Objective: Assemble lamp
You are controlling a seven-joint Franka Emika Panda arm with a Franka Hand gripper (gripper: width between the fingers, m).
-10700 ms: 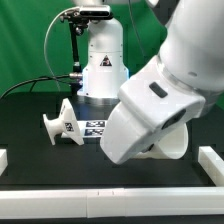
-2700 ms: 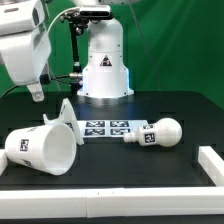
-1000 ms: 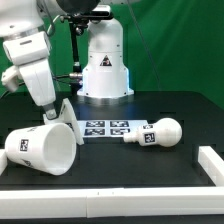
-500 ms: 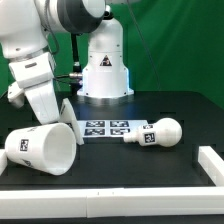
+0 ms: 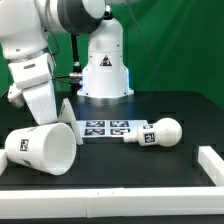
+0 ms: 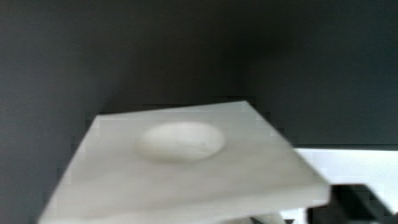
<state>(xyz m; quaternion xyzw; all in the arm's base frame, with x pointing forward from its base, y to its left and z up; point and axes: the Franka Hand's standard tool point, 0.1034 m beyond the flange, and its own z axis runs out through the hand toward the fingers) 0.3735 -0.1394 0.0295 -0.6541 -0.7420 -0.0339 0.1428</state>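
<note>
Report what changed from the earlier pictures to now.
The arm swung from the exterior view's right to its left, leaving the shade lying there, then the gripper came down at the base; no grip shows yet. Base, bulb and marker board stayed put.

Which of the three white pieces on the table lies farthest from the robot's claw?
The round bulb on its stem, lying alone at the exterior view's right; the big shade and small base both sit close by the gripper.

arm [image 5: 28, 45]: angled downward at exterior view's left | pincer [image 5: 52, 116]: pointing down (jaw gap not discernible)
</note>
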